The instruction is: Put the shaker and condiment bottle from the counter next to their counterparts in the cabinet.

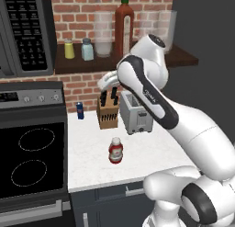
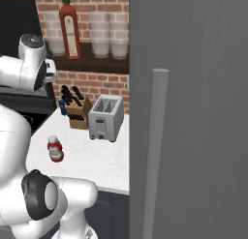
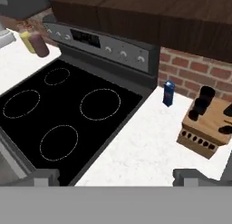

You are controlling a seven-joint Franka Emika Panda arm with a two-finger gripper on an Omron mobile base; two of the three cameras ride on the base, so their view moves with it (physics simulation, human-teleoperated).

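The pale blue-grey shaker (image 1: 87,49) stands on the cabinet shelf (image 1: 137,63), right beside the small yellow shaker (image 1: 69,49). The tall red-brown bottle (image 1: 124,25) (image 2: 69,30) stands further right on the same shelf. Down on the white counter, the squat red condiment bottle (image 1: 115,150) (image 2: 55,149) stands upright by itself. My gripper (image 3: 118,177) (image 1: 103,83) hangs just below the shelf, above the knife block. It is open, with nothing between its fingers, and looks down over the stove and counter.
A knife block (image 1: 108,112) (image 3: 208,124), a toaster (image 1: 136,113) (image 2: 105,118) and a small blue can (image 1: 80,110) (image 3: 168,92) line the brick wall. The stove (image 1: 32,161) lies left. Clear jars (image 1: 103,35) crowd the shelf. A grey door (image 2: 193,112) blocks the right.
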